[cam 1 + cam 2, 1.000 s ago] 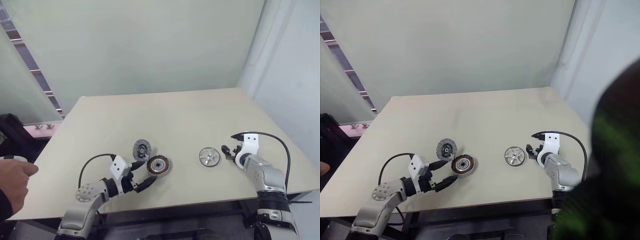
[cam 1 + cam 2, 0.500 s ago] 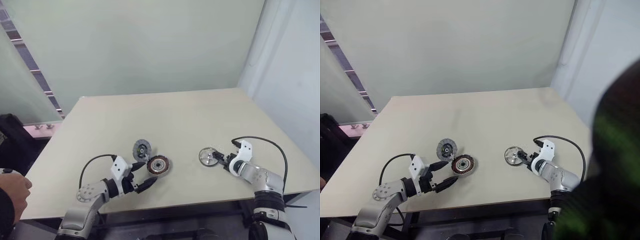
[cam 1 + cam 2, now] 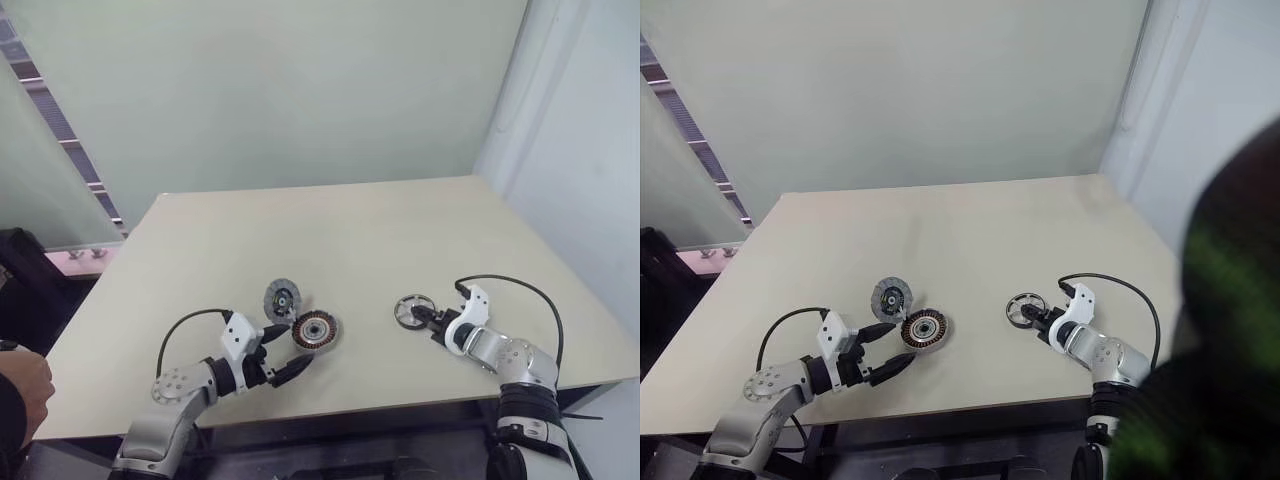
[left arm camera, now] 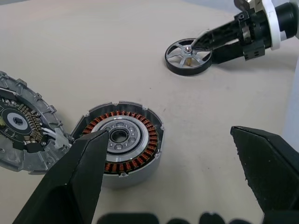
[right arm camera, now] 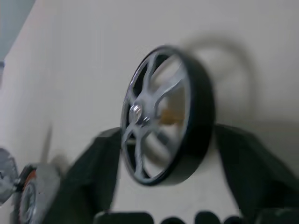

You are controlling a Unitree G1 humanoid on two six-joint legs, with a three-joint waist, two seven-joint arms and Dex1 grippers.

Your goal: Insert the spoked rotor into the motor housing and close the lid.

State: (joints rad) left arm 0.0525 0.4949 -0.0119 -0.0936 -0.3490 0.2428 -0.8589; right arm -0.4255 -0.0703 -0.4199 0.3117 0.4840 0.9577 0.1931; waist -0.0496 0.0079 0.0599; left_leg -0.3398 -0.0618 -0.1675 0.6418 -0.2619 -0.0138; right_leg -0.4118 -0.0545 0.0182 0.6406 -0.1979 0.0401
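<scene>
Right gripper [image 3: 425, 320] is straddling the rotor [image 3: 411, 310], one finger over the spokes and one at the rim, jaws partly closed; a firm grip cannot be confirmed. Left gripper [image 3: 285, 353] is standing wide open, holding nothing, with the housing [image 4: 122, 140] lying on the table [image 3: 350, 240] between its fingertips. Lid [image 3: 283, 298] is lying just beyond the housing, touching it.

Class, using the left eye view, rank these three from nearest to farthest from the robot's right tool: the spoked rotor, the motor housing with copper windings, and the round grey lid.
1. The silver spoked rotor with a black rim, at the right tool, between its fingers.
2. The round silver motor housing with copper-orange windings, well across to its left.
3. The round grey lid with a dark centre, slightly beyond the housing, up-left.
</scene>
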